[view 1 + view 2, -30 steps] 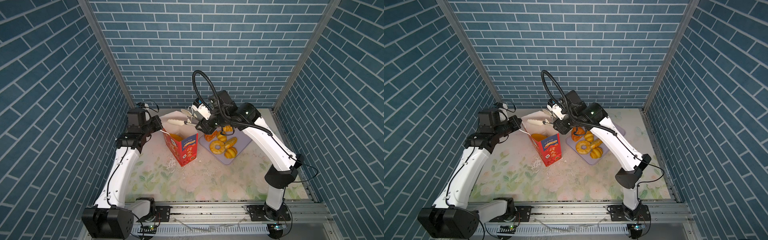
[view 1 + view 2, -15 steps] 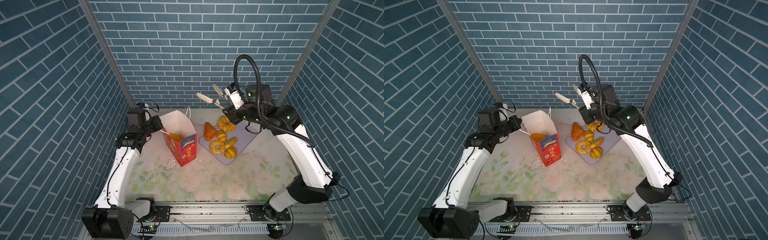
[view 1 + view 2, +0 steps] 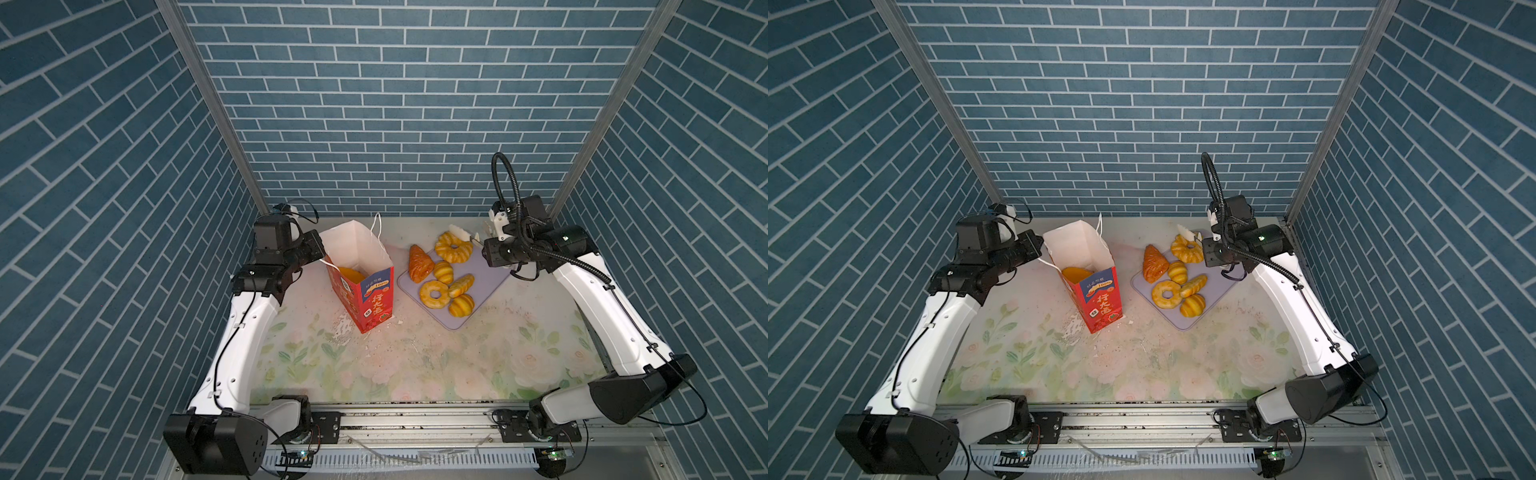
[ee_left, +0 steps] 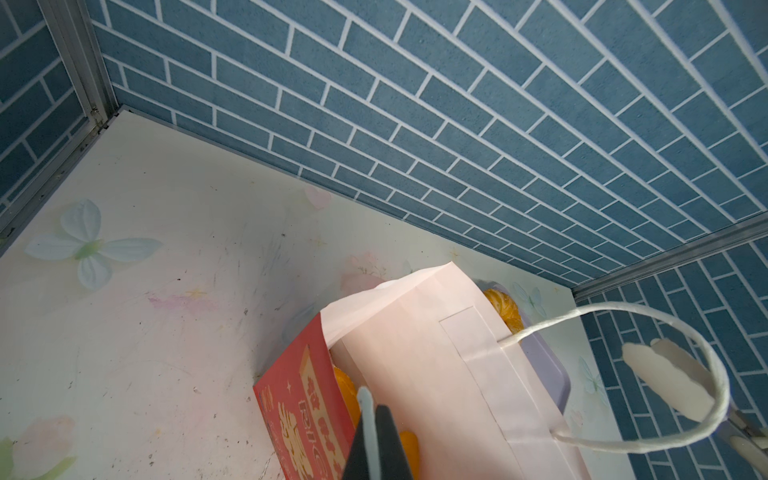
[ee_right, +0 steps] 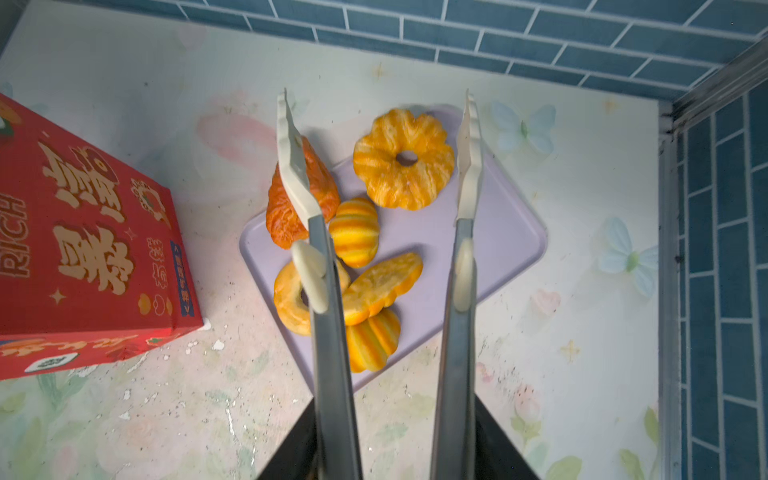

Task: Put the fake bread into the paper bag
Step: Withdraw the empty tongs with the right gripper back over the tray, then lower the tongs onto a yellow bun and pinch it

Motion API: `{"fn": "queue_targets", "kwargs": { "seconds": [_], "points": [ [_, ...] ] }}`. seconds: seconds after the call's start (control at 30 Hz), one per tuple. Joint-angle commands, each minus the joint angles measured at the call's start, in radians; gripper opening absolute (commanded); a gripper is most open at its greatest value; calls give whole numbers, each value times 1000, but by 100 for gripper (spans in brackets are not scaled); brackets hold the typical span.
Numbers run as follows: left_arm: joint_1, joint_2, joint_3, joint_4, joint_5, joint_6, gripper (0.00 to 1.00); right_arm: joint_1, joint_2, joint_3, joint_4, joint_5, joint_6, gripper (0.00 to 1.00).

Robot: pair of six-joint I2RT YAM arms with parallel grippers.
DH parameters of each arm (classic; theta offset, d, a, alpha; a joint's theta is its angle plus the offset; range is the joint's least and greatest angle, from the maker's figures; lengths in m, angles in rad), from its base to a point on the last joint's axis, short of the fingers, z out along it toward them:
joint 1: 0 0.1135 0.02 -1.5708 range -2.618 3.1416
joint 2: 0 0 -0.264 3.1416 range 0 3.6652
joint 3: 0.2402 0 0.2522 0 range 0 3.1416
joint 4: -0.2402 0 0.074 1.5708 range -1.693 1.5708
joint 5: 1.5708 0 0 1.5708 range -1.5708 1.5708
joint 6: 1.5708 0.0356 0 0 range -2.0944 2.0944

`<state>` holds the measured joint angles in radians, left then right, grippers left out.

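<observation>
Right tool is spread open with nothing in it: two long metal tong arms with white tips, hanging over the tray. Left tool is pinched fully closed. From its wrist view I'd say it's clamped on one of the bag's cord handles, holding the bag by it.

Big stuff first. A pale floral surface carries everything. The tall red paper bag with white lining and cord handles stands upright on it, and one golden piece is already down inside. Just beside the bag, on the right arm's side, is a flat lilac tray with the rest of the fake bread:
- a fluted golden ring donut at the far end
- a red-brown croissant lying over the tray edge nearest the bag
- a smooth ring donut
- an oval ridged roll, tilted
- two small ridged rolls

What matters for the next move: the fluted donut sits between the two white tips in the right wrist view, so the right arm is clearly the nearer one. It's round, so there's no long axis to line up with. One tip crosses in front of the croissant, though, so a straight drop could clip it. How high the tips are above the donut, I can't tell.
</observation>
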<state>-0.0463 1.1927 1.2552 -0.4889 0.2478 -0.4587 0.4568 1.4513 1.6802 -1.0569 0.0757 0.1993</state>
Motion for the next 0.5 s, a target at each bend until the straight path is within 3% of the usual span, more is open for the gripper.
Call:
{"fn": "queue_targets", "kwargs": {
  "seconds": [0.0,0.3,0.47],
  "points": [
    [-5,10,28,-7,-4,11,0,-6,29,-32,-41,-50,47,50],
    [-4,4,16,-8,-8,7,0,-38,122,-86,-105,-45,97,51],
    [-4,3,17,-6,-8,8,0,-73,131,-141,-72,-121,172,50]
  ]
}}
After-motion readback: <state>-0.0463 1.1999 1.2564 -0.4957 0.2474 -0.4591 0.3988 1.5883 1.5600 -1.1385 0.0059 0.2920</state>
